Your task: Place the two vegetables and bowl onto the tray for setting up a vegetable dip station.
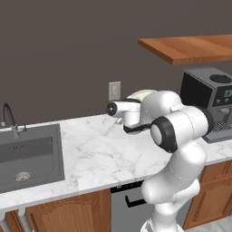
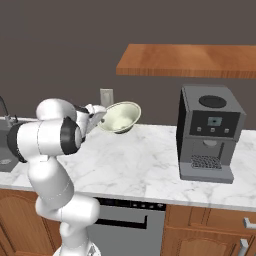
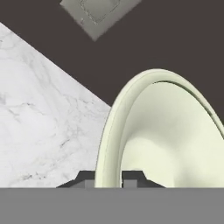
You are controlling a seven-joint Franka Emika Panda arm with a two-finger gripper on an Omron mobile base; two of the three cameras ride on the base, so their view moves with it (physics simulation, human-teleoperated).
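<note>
My gripper (image 3: 108,179) is shut on the rim of the pale cream-green bowl (image 3: 175,135), one fingertip on each side of the rim. The bowl (image 2: 120,116) hangs tilted a little above the marble counter (image 2: 145,160), near the back wall, with the gripper (image 2: 101,119) on its left edge. From the left base camera the bowl (image 1: 141,94) peeks out behind my white arm. The tray and the two vegetables are out of view.
A grey coffee machine (image 2: 210,132) stands on the counter to the right, under a wooden shelf (image 2: 190,60). A sink (image 1: 27,156) with a faucet (image 1: 9,118) lies at the left. A wall outlet (image 1: 114,90) sits behind the bowl.
</note>
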